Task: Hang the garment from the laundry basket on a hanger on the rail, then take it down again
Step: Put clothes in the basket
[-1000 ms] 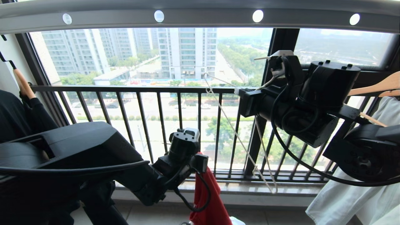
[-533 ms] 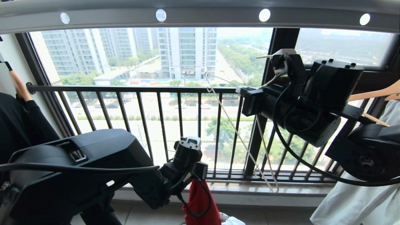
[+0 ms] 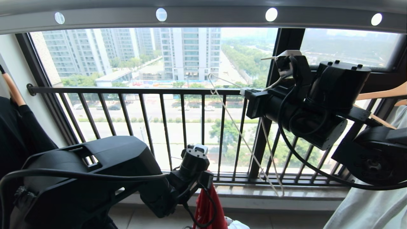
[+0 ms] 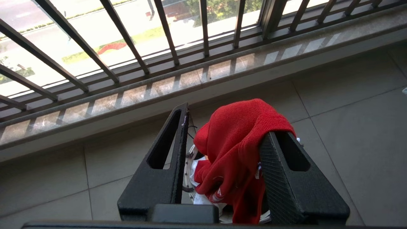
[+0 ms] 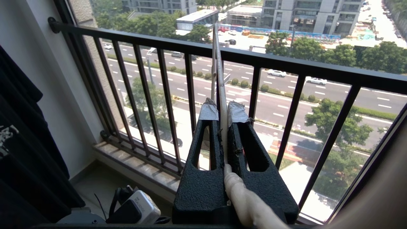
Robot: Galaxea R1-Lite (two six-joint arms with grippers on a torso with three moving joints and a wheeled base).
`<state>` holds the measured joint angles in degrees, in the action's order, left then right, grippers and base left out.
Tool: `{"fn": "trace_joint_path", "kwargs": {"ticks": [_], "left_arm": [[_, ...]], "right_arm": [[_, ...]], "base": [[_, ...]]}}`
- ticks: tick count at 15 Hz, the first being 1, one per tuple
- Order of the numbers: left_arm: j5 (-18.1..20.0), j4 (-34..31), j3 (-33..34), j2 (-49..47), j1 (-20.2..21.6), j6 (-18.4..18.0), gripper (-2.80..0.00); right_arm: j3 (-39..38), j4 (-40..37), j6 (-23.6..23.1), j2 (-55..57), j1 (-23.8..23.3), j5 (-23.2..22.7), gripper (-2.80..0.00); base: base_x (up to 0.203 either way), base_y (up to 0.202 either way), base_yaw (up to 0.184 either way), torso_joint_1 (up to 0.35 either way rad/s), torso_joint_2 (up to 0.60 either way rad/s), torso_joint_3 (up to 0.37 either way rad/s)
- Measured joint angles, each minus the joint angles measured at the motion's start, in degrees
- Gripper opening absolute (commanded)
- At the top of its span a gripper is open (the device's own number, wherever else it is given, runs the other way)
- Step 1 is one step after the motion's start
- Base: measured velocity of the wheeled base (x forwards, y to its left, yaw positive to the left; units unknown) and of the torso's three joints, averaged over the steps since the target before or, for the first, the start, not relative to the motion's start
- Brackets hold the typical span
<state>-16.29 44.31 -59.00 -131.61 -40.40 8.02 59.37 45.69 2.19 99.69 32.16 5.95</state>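
The balcony railing (image 3: 178, 127) blocks the way ahead, with open room between it and the rail (image 3: 203, 16) overhead.

Black balcony railing (image 3: 159, 90), grey tiled floor (image 4: 349, 95), daylit high-rises (image 3: 190, 51) (hazy) beyond

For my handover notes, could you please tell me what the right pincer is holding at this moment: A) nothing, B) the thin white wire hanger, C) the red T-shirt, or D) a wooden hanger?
B: in the right wrist view the right pincer is shut on the thin white wire hanger, held up before the balcony railing.
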Motion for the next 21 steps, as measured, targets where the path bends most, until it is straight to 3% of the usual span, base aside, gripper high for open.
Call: {"fn": "trace_joint_path", "kwargs": {"ticks": [5, 8, 14, 18, 21], "left_arm": [[0.04, -0.99, 2.41, 2.65, -0.02, -4.67, 0.0], [0.24, -6.77, 2.55, 4.5, -0.11, -5.03, 0.0], [0.28, -23.32, -4.65, 3.22, -0.06, -0.92, 0.0], [0.28, -37.72, -11.96, 1.9, 0.02, 5.82, 0.0], [0.26, -44.11, -16.27, 0.53, 0.08, 9.01, 0.0]], "right_arm": [[0.02, -0.05, 0.0, 0.13, 0.02, 0.0, -2.8], [0.02, -0.07, 0.0, 0.22, 0.04, -0.06, -2.8], [0.05, -0.13, 0.0, 0.26, 0.04, -0.05, -2.8], [-0.11, -0.13, 0.0, 0.3, 0.06, -0.06, -2.8], [-0.13, -0.11, 0.04, 0.33, 0.05, -0.09, -2.8]], "base": [[0.0, 0.0, 0.0, 0.0, 0.0, 0.0], [0.0, 0.0, 0.0, 0.0, 0.0, 0.0], [0.0, 0.0, 0.0, 0.0, 0.0, 0.0], [0.0, 0.0, 0.0, 0.0, 0.0, 0.0], [0.0, 0.0, 0.0, 0.0, 0.0, 0.0]]}}
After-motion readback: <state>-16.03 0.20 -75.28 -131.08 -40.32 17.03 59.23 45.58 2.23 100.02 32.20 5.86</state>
